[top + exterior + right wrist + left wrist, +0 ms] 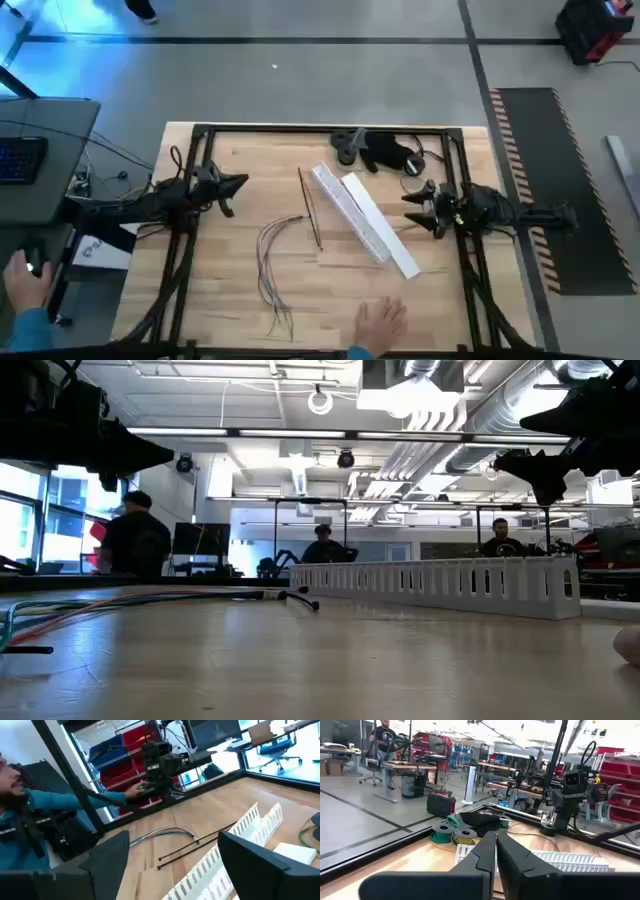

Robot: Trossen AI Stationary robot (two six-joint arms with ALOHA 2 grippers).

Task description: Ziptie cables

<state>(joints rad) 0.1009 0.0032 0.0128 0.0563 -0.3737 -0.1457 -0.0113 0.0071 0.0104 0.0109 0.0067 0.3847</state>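
We saw a person's hand (381, 322) cut off at the table edge, cables (277, 262) lying just left of the slotted white duct (365, 222), left gripper (240, 184) pressed closed and empty, right gripper (411, 208) spread wide, touching nothing.

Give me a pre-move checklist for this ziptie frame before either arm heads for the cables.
1. Cables in reach and uncovered: ok, loose on the table between the arms, ends splayed.
2. Zip ties available: ok, thin dark strips beside the cables, untouched.
3. Left claw ready to grasp: not ok, fingers shut, empty, raised at the left edge.
4. Right claw ready: ok, open and empty, next to the white ducts.
5. Workspace free of people: not ok, a hand rests on the table's near edge, close to the cables.
6. Ducts clear of the cables: ok, apart from them.
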